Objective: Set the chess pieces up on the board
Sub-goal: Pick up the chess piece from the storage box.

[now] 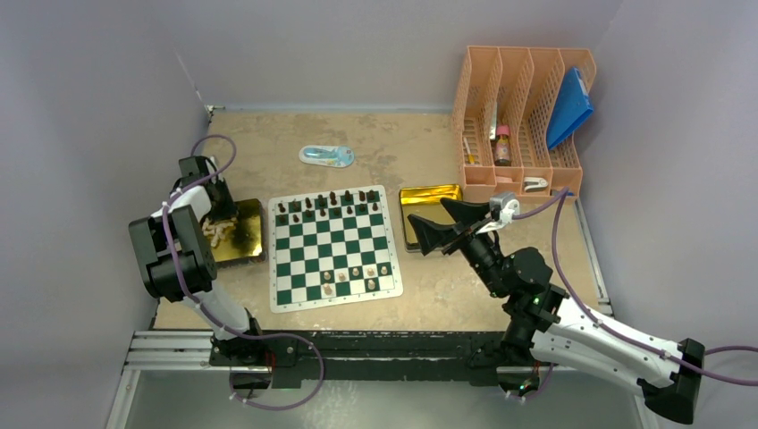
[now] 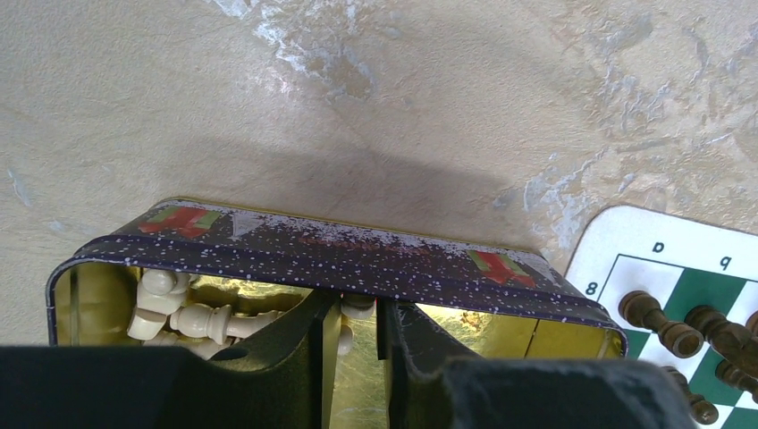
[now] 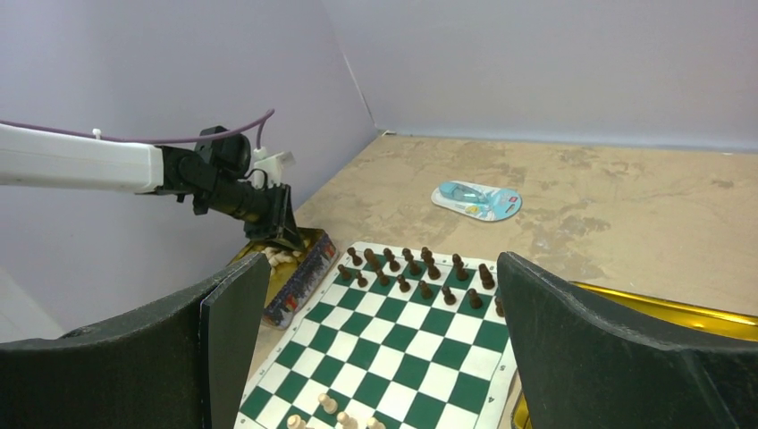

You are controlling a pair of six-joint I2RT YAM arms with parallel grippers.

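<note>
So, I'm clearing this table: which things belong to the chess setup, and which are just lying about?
Part of the job: board; dark pieces on its far rows; cream pieces on its near rows; left tin holding more cream pieces; right tin.
Lying about: blister pack; orange rack with blue folder and bottle.

The counter [image 1: 268,143] is a mottled tan surface. At its middle lies the board [image 1: 332,246], flat. A gold tin [image 1: 248,234] sits just beside the board's left edge and a gold tray [image 1: 429,194] near its right. A blue packet [image 1: 326,155] lies behind the board, well apart. An orange rack [image 1: 474,107] stands in the far right corner.
</note>
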